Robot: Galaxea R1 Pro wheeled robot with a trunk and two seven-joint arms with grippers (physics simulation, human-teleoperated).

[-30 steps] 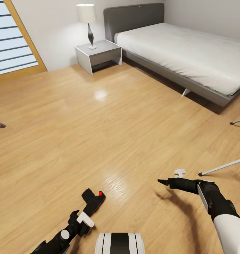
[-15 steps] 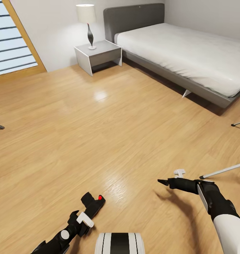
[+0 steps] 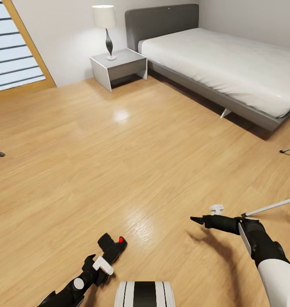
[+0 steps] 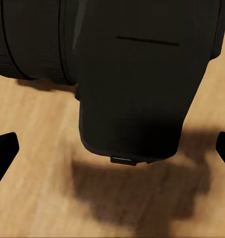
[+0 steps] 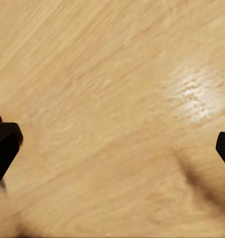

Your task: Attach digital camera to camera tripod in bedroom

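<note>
The digital camera (image 3: 113,246) sits low in the head view, a black body with a small red dot, held out over the wood floor (image 3: 119,162) at the end of the left arm. In the left wrist view the camera (image 4: 137,84) looms close and dark, its boxy body lying between the two black fingers (image 4: 3,151) whose tips show at either edge; the tips stand apart from the body's lower part there, and whether they press it higher up cannot be told. From the head view the left gripper (image 3: 103,258) sits right at the camera's base, so the hold looks likely but the closing of the fingers is not plain.

The right gripper (image 3: 200,221) hangs above bare floor, well apart from the camera. In the right wrist view its fingers (image 5: 6,144) are spread wide with only floorboards between them, holding nothing.

Near the right arm, a silver leg with a black foot of the camera tripod (image 3: 268,207) crosses the floor from the right edge, and a second foot shows farther up. Beyond lie the grey-framed bed (image 3: 221,64), a grey nightstand (image 3: 119,66) and a lamp (image 3: 105,25) with a white shade.
</note>
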